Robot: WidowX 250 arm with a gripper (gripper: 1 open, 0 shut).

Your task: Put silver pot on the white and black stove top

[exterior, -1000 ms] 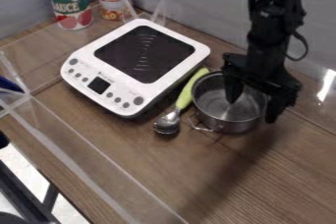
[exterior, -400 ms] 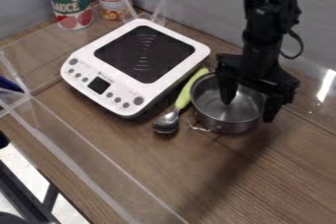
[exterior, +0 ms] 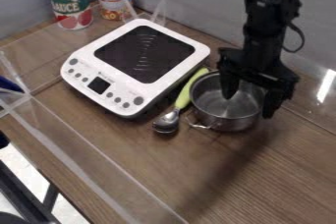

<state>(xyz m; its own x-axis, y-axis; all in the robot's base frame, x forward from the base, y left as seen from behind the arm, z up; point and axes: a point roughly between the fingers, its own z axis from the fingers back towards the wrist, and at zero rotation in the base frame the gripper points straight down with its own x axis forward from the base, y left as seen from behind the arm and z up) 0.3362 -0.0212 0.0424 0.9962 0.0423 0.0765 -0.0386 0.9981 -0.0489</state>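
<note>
So our fingers (exterior: 250, 88) are wide apart, right over the pot (exterior: 225, 105), its far wall basically between them.

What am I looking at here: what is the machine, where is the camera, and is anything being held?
The black machine at upper right is a robot arm. One camera looks down at the table from above and to the side. Its end effector is open, reaching down at the silver pot; I can't tell whether it touches it, and no grip shows. A spoon with a yellow-green handle lies between the pot and the white and black stove top. Behind the stove stand two cans.
</note>
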